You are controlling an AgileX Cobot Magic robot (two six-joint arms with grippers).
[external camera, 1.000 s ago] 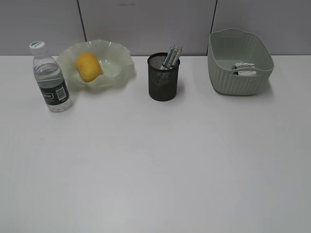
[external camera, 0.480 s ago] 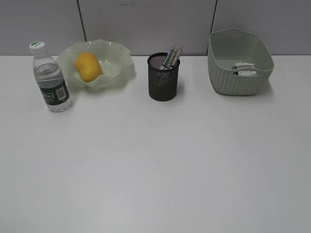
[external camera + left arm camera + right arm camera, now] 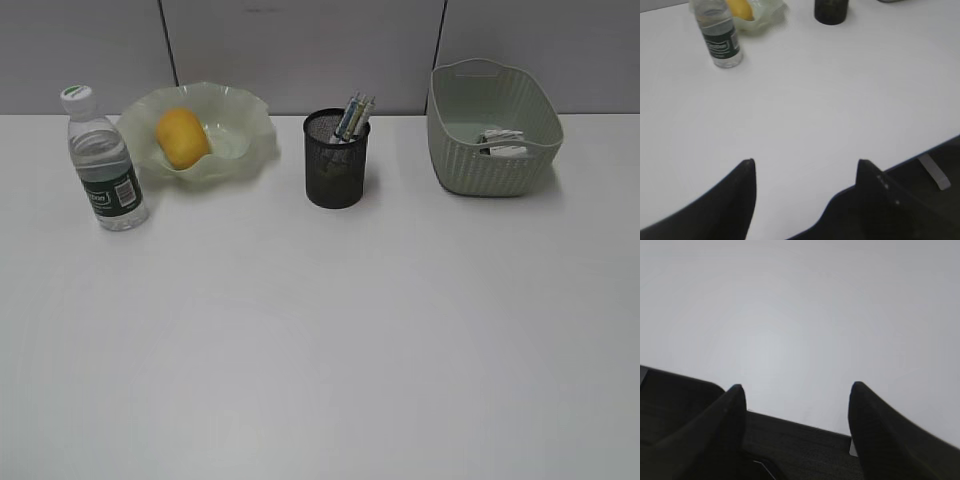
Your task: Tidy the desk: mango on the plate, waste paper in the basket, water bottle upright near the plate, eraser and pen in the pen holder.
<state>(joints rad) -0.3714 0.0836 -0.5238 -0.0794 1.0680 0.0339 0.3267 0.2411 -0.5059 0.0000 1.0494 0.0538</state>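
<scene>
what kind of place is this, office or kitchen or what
Most likely an office desk or a lab mock-up of one: a plain white desk against grey partition panels, with a black mesh pen holder holding pens and a sage-green basket with waste paper inside.

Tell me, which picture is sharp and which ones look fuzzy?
Exterior view: sharpest, even soft light, faint shadows beside the pen holder and basket. Left wrist view: the water bottle is soft, the left hand a dark blur. Right wrist view: bare desk, the right hand blurred.
</scene>
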